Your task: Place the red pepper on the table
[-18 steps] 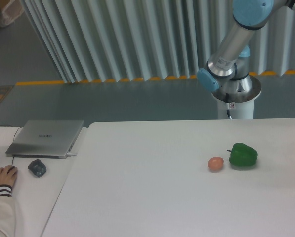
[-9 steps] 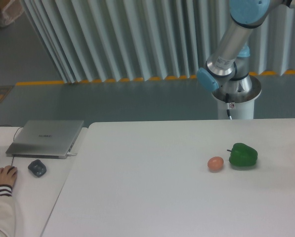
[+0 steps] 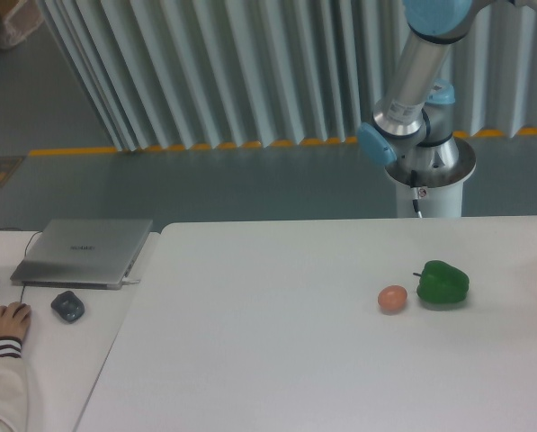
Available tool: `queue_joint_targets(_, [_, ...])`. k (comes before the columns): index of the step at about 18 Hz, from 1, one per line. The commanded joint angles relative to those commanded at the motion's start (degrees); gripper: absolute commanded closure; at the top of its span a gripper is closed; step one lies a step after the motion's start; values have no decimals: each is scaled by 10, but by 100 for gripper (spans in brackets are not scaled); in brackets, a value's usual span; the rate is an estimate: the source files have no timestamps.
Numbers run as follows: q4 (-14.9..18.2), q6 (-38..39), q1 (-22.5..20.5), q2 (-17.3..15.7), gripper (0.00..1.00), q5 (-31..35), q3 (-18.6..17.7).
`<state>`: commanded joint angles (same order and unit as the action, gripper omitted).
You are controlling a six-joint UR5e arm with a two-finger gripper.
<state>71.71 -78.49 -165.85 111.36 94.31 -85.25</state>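
UR5e arm [image 3: 412,76] rises behind the white bench [image 3: 277,360]; pincer and red pepper both out of frame, so grip state and direction between them can't be told. Only green pepper [image 3: 443,283] & tan egg-shaped item [image 3: 392,299] sit on the bench, just beside each other.

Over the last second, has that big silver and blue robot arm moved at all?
Yes. The arm has swung left, standing more upright over its fixed white base; the green pepper stayed put.

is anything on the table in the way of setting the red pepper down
Little: only the green pepper and a small egg-shaped thing sit right of centre; the table is otherwise open. Neither the red pepper nor the end effector is in view.
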Motion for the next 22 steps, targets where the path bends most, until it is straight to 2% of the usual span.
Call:
queue_joint_targets(3, [34,1,17,-7,49,-3,11])
queue_joint_targets(6, [83,4,25,-19,49,-49,26])
queue_joint_targets(8, [98,7,28,-21,49,-72,28])
queue_joint_targets(12, [100,23,36,-25,49,-76,30])
queue_joint_targets(22, [93,191,146,-16,49,-81,34])
